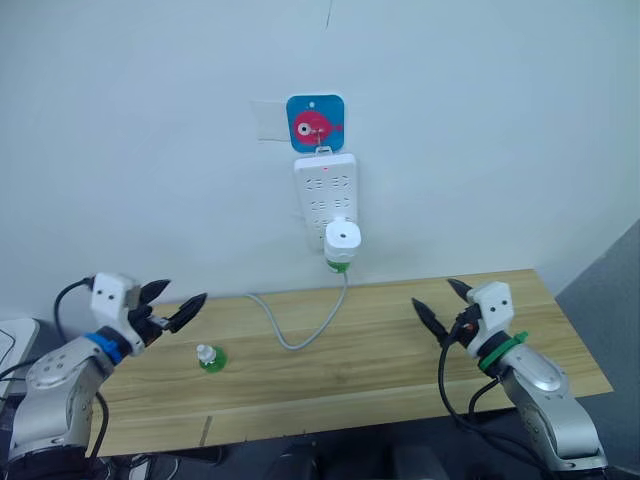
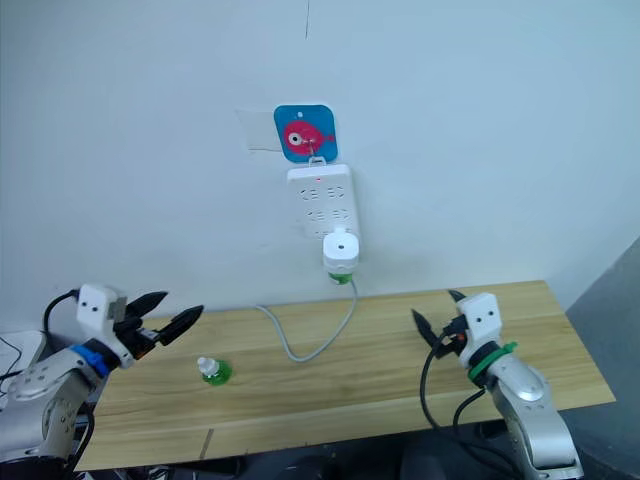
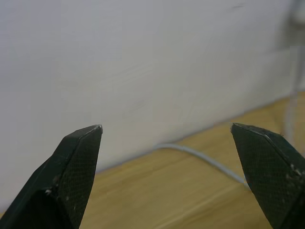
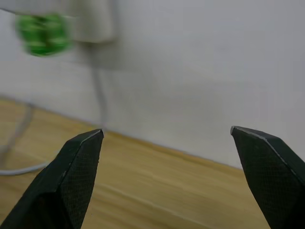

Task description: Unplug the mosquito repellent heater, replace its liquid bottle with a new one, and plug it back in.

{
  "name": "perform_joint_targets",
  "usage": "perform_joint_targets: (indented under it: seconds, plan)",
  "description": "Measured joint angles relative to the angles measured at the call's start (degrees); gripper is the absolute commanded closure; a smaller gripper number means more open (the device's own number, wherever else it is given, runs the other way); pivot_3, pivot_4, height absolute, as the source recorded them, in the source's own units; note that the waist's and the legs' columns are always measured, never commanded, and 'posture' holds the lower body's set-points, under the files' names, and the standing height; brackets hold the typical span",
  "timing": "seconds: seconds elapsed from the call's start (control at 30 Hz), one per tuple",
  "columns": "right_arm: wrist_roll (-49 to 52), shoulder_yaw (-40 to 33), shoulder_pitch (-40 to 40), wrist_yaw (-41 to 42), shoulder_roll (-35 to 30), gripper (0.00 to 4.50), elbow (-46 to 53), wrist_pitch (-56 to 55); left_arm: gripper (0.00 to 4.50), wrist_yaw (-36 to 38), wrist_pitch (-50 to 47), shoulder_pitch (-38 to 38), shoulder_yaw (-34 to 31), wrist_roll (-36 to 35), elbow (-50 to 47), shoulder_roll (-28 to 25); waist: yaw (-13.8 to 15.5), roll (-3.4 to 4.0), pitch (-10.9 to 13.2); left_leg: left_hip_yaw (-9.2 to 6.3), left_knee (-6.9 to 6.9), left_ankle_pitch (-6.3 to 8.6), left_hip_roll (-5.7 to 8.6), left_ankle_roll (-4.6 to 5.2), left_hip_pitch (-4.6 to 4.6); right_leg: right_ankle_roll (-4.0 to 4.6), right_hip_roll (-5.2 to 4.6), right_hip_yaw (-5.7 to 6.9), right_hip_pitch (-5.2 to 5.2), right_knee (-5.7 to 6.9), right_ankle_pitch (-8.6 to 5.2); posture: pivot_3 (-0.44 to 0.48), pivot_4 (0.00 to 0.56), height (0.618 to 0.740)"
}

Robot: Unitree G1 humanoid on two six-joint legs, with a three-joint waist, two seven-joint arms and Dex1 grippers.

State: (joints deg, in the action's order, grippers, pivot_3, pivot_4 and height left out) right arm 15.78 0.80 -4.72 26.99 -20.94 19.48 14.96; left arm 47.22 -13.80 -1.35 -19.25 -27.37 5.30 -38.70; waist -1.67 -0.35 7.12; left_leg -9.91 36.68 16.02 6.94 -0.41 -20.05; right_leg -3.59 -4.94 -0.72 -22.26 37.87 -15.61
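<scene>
Pale blank wall behind a wooden table (image 1: pixel 400 330); white power strip (image 1: pixel 326 190) hangs on the wall from a blue hook plate with a pink fish (image 1: pixel 315 122), its grey cable (image 1: pixel 300 325) looping down onto the table; mosquito repellent heater (image 1: pixel 342 240) is plugged into the strip's lowest socket, vent hole facing out, green bottle (image 1: pixel 339 265) screwed in underneath; heater sits up and toward the left of the right claw (image 1: pixel 441 303), well apart from it, and up and far toward the right of the left claw (image 1: pixel 176 302); spare bottle (image 1: pixel 209 357) with green base stands on the table just below and slightly right of the left claw, near but not touching; right claw hovers above the table's right part, fingers spread wide, nothing between them, and its wrist view shows the heater's green bottle (image 4: pixel 43 34) blurred ahead and off to one side; left claw hovers over the table's left part, also spread wide and empty; judged step: the very first one, unplugging not yet started, heater untouched in its socket; next move likely calls for the right claw to rise toward the wall, straddle the heater's white body from the sides, close firmly and pull straight out from the strip without dragging the hanging strip off its hook.
</scene>
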Motion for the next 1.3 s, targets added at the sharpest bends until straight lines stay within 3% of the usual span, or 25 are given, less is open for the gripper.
perform_joint_targets:
  seconds: [0.17, 0.33, 0.6, 0.9, 1.3]
  plan:
    - [3.14, 1.32, 4.13, 0.27, 0.22, 0.00, 5.76, 5.99, 1.42, 2.07, -5.40, -6.30, 4.32, -2.43, -7.00, 0.21, -0.10, -0.23, 1.11, 0.03, 0.02, 0.00, -0.06, -0.01, -0.46, 0.29, 0.02, 0.05, -0.34, -0.06, 0.18, -0.095, 0.168, 0.740]
    - [5.41, 2.70, 6.76, 0.05, 0.76, 0.00, 10.30, 11.16, 1.42, 3.28, -6.99, -12.56, 9.08, -2.62, -8.85, 1.68, -0.22, -0.29, 1.25, 0.29, 0.03, -0.08, -0.19, -0.27, -0.89, 0.39, 0.04, -0.04, -0.93, 0.03, 0.26, -0.105, 0.170, 0.740]
    - [8.15, 3.27, 7.58, 0.22, -0.07, 0.00, 15.32, 16.32, 1.42, 7.14, -3.62, -23.06, 13.41, 0.59, 1.37, 4.19, -0.32, -0.54, 2.01, 0.43, 0.05, -0.03, -0.32, -0.29, -0.90, 0.40, 0.15, -0.08, -0.97, -0.03, 0.27, -0.130, 0.173, 0.740]
    - [11.28, 3.21, 8.80, 0.12, -1.25, 0.00, 18.86, 20.55, 1.42, 10.37, 1.23, -33.38, 16.72, 3.64, 11.37, 9.13, -0.63, -1.03, 3.37, 0.51, 0.20, -0.03, -0.41, -0.29, -0.93, 0.45, 0.22, -0.09, -0.95, -0.01, 0.31, -0.160, 0.220, 0.740]
    - [12.74, 2.64, 9.91, -2.08, -1.81, 0.00, 20.69, 23.44, 1.42, 14.25, 7.93, -39.85, 17.70, 7.32, 21.74, 12.70, -0.33, -1.22, 4.85, 0.43, 0.32, 0.05, -0.42, -0.09, -0.99, 0.38, 0.24, 0.00, -0.93, -0.06, 0.56, -0.185, 0.247, 0.740]
